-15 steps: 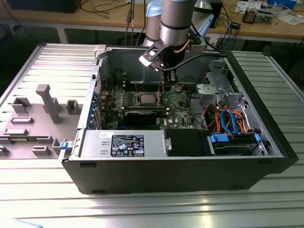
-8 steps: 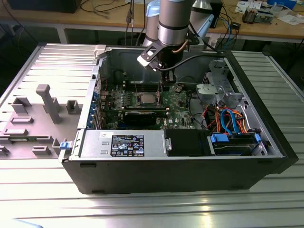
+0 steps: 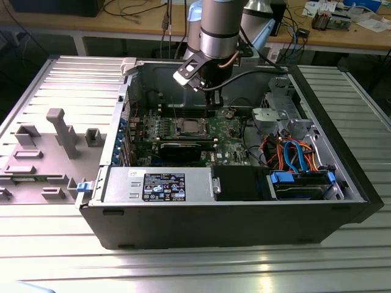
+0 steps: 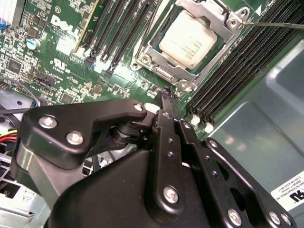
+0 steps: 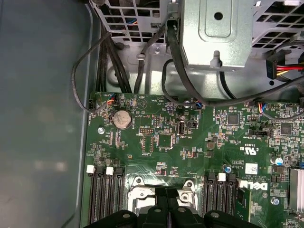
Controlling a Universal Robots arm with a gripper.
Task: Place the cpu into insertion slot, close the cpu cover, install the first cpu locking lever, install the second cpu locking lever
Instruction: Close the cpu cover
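The cpu [image 4: 187,39], a dull silver square, lies in the insertion slot [image 4: 164,76] on the green board. The cpu cover [image 4: 224,34] lies flat around it as a silvery frame. A thin locking lever [image 4: 278,21] runs out from the cover's corner over the memory slots. My gripper [image 4: 168,97] is shut with nothing between its black fingers, its tip just off the socket's corner. In the exterior view the gripper [image 3: 215,105] hangs over the board beside the cpu [image 3: 189,127], to the exterior view's right of it. In the first wrist view the gripper [image 5: 166,204] overlaps the socket frame [image 5: 142,187].
Black memory slots [image 4: 118,28] flank the socket on both sides. A drive cage [image 3: 278,113] with orange and blue cables stands at the exterior view's right. The power supply [image 3: 162,183] fills the near side of the case. The case walls [image 3: 131,79] surround the board.
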